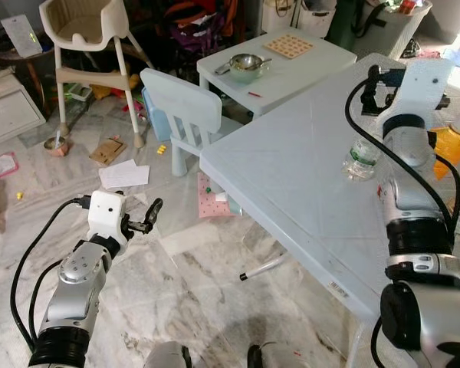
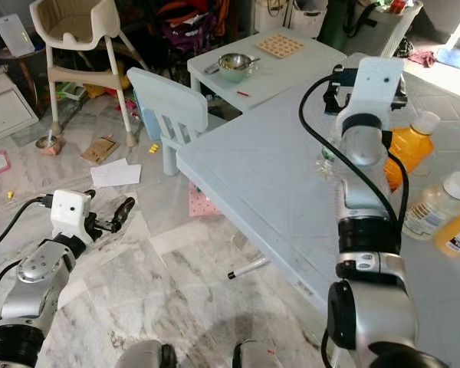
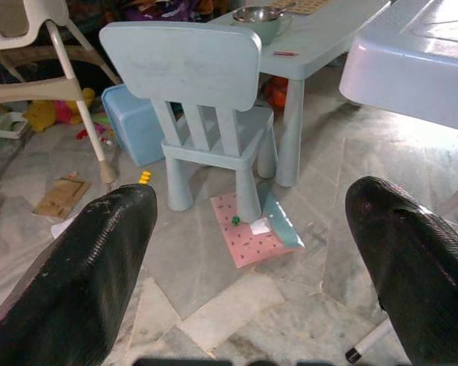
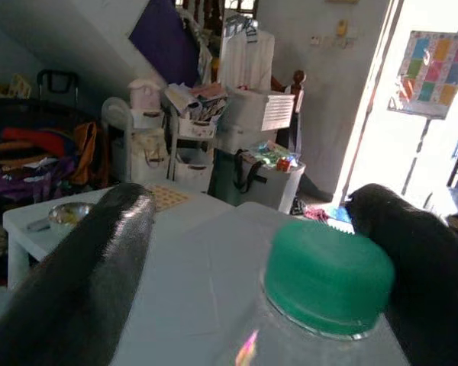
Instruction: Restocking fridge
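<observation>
We're at the pickup: right gripper spread around the water bottle on the desk; next, pinch below its green cap. Left gripper idles spread.

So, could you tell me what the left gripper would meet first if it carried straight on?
Probably the small blue chair: the open left gripper points at it over bare marble floor, though depth is unclear.

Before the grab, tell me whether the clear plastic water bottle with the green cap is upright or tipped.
Upright. The clear plastic water bottle with the green cap stands on the pale blue table, cap on top between the right gripper's open jaws.
</observation>
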You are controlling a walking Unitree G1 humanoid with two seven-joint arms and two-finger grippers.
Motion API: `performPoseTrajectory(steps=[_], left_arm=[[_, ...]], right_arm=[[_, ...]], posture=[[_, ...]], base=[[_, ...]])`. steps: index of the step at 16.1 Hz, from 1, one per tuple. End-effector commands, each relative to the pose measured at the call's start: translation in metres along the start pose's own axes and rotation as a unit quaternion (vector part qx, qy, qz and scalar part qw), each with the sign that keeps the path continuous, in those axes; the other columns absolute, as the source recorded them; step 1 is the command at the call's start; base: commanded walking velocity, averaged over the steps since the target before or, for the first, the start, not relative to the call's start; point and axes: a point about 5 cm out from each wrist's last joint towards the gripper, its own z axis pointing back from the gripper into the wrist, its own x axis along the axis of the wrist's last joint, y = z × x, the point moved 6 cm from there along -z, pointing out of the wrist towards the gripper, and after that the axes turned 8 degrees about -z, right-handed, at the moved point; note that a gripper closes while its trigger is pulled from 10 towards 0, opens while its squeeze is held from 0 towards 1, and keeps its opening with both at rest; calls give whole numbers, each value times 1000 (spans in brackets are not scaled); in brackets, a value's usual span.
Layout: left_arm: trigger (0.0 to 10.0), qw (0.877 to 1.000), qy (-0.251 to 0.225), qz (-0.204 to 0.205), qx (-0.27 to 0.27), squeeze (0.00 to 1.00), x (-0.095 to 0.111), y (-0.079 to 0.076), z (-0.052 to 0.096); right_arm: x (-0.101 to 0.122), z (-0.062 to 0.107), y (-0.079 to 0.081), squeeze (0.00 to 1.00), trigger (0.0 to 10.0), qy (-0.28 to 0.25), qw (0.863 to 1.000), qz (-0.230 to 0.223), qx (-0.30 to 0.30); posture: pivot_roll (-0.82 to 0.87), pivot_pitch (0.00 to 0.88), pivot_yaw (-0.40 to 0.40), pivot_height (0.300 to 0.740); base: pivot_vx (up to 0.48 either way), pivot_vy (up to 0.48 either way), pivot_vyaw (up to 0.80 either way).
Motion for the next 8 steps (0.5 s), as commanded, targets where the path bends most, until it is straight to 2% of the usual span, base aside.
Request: performPoseTrajectory(steps=[1, 4, 8], left_arm=[[10000, 1000, 5, -9, 7, 0, 0, 6, 3], [10000, 1000, 6, -10, 8, 0, 0, 7, 3], [10000, 1000, 5, -11, 8, 0, 0, 7, 2]], right_arm=[[5, -4, 1, 0, 0, -4, 1000, -10, 0], [2, -7, 0, 0, 0, 8, 1000, -27, -6], [6, -9, 0, 0, 0, 6, 1000, -28, -8]], posture=[[69, 61, 17, 740], [67, 59, 17, 740], [68, 54, 16, 740]], base=[[0, 0, 0], [0, 0, 0], [0, 0, 0]])
